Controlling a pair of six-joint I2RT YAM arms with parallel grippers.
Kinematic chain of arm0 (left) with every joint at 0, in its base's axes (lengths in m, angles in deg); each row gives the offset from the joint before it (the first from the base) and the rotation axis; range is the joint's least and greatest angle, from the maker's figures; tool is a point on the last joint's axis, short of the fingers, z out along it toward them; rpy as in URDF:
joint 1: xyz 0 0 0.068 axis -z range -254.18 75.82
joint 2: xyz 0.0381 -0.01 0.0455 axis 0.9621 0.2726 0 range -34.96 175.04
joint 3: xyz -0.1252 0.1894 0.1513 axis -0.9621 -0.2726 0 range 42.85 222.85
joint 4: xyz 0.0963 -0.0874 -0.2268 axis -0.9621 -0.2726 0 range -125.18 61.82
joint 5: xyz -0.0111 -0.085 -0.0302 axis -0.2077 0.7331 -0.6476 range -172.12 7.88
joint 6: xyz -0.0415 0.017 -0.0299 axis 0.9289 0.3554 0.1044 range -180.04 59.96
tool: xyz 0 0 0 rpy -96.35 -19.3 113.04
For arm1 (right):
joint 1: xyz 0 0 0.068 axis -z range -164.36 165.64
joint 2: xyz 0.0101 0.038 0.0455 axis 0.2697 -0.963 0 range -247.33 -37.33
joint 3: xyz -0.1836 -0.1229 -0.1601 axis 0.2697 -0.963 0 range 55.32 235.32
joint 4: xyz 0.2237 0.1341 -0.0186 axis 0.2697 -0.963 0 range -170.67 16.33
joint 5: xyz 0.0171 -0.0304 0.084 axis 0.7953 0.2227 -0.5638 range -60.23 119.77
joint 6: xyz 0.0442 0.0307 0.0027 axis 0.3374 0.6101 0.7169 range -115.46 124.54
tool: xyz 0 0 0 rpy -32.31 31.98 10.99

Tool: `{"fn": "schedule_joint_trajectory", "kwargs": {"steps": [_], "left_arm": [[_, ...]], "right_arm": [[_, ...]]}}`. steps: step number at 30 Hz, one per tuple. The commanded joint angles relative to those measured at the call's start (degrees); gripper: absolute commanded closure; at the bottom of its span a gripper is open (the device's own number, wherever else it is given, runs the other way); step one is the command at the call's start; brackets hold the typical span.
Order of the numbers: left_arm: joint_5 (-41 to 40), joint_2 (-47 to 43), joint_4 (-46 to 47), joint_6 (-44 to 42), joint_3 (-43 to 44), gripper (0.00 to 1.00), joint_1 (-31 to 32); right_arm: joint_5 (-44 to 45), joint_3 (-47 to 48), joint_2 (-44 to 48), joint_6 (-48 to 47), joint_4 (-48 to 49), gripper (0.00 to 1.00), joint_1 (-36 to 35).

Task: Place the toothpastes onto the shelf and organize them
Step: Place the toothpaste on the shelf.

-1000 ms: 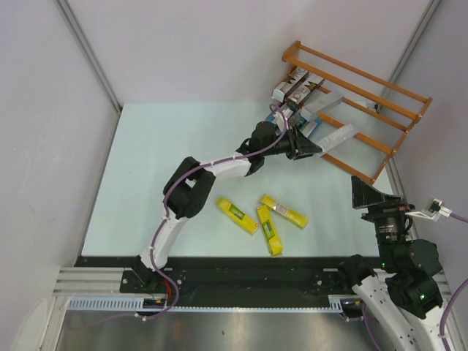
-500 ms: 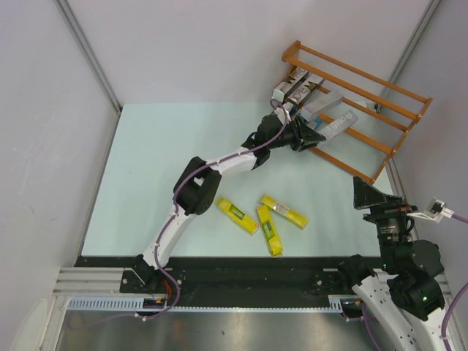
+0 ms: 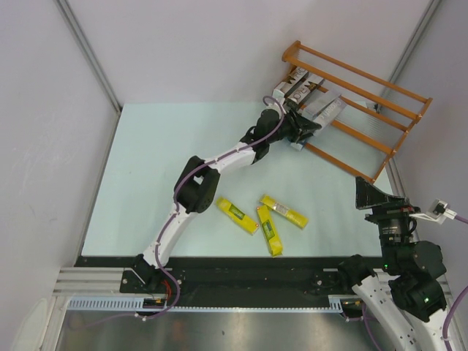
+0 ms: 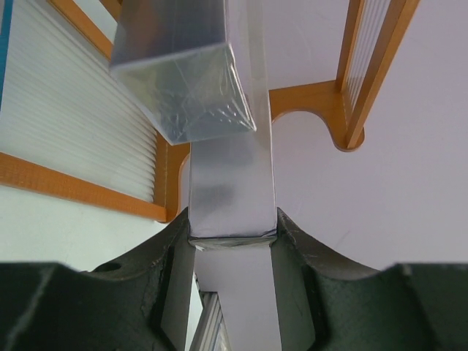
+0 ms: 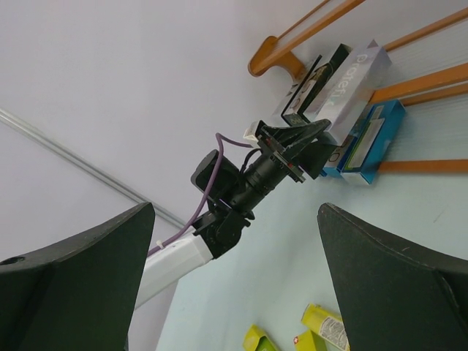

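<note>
Three yellow cartons [image 3: 269, 230]: flat on the pale table [image 3: 146, 161], near the middle, bunched close together and well apart from the shelf.
Shelf [image 4: 306, 101]: orange-brown wooden rack of thin rails at the far right corner, set askew to the table edge.
Left gripper [image 3: 306, 126]: stretched to the far right, at the left end of the shelf; its fingers [image 4: 164, 256] are clamped on the two long sides of one toothpaste carton.
Held silver carton [image 3: 325, 110]: pointing away from the wrist and in among the rails at the shelf's left end.
Other silver cartons [image 3: 296, 82]: in the left end of the shelf, just beside the held one; the wrist view shows one end face directly above it.
Blue cartons [image 5: 373, 135]: in the shelf, beside and below the silver ones.
Right gripper [image 3: 369, 194]: fingers spread wide with nothing between them, at the right edge of the table, on the near side of the shelf.
</note>
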Motion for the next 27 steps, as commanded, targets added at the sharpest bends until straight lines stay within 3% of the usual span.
{"fn": "schedule_joint_trajectory", "kwargs": {"steps": [1, 16, 27], "left_arm": [[-4.4, -0.1, -1.1, 2.1, 4.6, 0.75, -0.1], [-11.5, 2.2, -2.3, 6.3, 7.8, 0.72, 0.8], [-16.7, 3.8, -5.2, 7.1, 10.5, 0.62, 1.5]], "right_arm": [[1.5, 2.1, 0.5, -1.2, -0.2, 0.01, -0.2], [2.1, 2.8, 0.5, -1.4, -1.1, 0.0, -0.2], [2.3, 3.1, 0.5, -1.3, -1.5, 0.0, -0.3]]}}
